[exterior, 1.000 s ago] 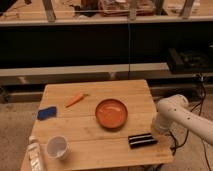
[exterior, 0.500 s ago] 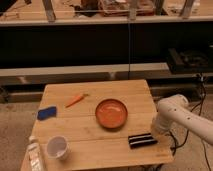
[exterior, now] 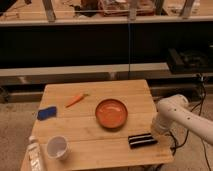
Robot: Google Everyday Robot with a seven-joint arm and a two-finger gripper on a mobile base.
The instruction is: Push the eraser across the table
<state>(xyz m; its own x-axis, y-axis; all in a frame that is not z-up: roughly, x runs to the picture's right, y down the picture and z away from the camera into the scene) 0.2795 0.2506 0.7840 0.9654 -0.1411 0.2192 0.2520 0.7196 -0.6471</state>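
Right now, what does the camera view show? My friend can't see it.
A white robot arm reaches in from the right, its claw low beside the right end of a black eraser near the front edge of a wooden table. Also on the table are an orange dish, a carrot, a blue pad and a white cup.

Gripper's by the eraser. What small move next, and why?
Probably ease the gripper leftward in view, along the light wooden plank table. It sits at the right end of the small flat black eraser with a pale stripe, which lies near the table's front right corner, so nearly the whole width lies that way.
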